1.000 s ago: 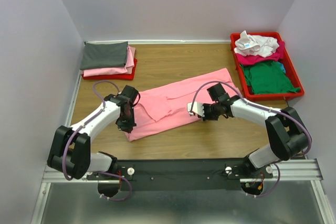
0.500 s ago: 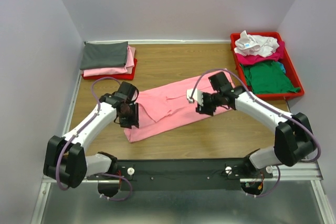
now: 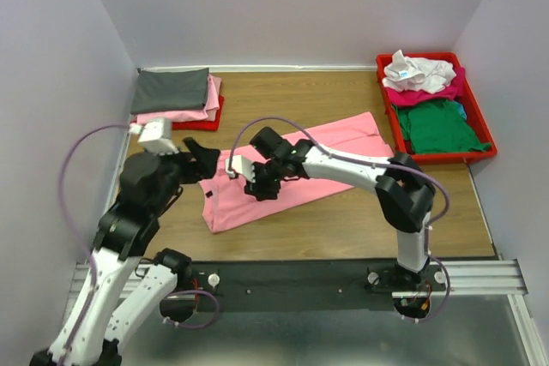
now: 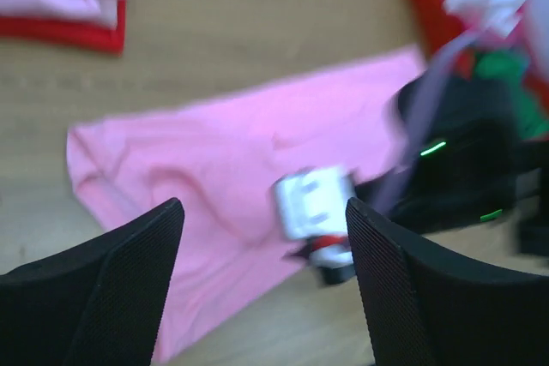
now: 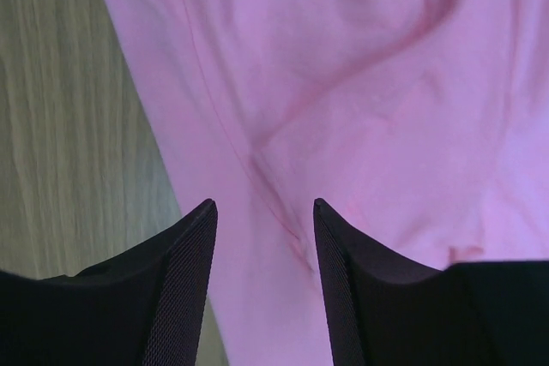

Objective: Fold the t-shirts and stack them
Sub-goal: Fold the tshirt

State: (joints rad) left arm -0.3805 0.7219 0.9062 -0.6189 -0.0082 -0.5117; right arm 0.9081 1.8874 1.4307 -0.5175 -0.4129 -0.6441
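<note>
Pink tee (image 3: 343, 139) lies in a long strip, slantwise on the table (image 3: 283, 96). The right gripper (image 3: 257, 188) hangs low over the strip's left end, its jaws half parted and empty. A crease runs under the gap, and the cloth's edge passes just outside one finger (image 5: 184, 297), with bare wood beyond. The left gripper (image 3: 204, 165) hovers high, its jaws wide and empty. The strip's end corner lies below them, with open table around it.

Boxed in on three sides by plain pale-lilac walls (image 3: 300, 6), over a wood-grain desk (image 3: 283, 96) bounded at its near edge by an aluminium rail (image 3: 489, 279); evenly lit, with only soft shadows.
</note>
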